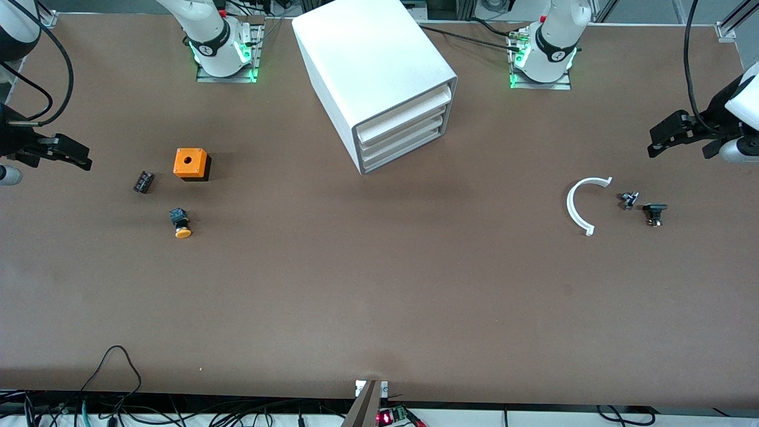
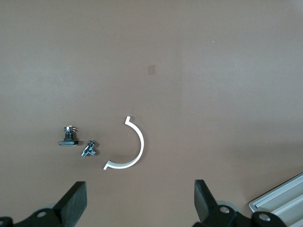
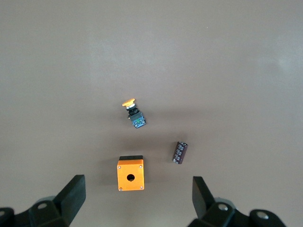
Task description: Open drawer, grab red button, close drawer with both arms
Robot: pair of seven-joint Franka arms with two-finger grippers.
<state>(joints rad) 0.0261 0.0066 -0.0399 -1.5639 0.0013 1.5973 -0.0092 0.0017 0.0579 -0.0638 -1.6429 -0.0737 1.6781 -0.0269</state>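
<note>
Currently, we count three stacked drawers in the cabinet (image 1: pixel 379 77), all pushed in; the lowest drawer (image 1: pixel 403 153) sits flush. We see no red button. One yellow-capped button (image 1: pixel 181 223), one orange box (image 1: pixel 191 163) and one white arc (image 1: pixel 581 204) lie on the table (image 1: pixel 379 296). Left gripper (image 2: pixel 139 201) and right gripper (image 3: pixel 138 198) hang spread, holding nothing.
</note>
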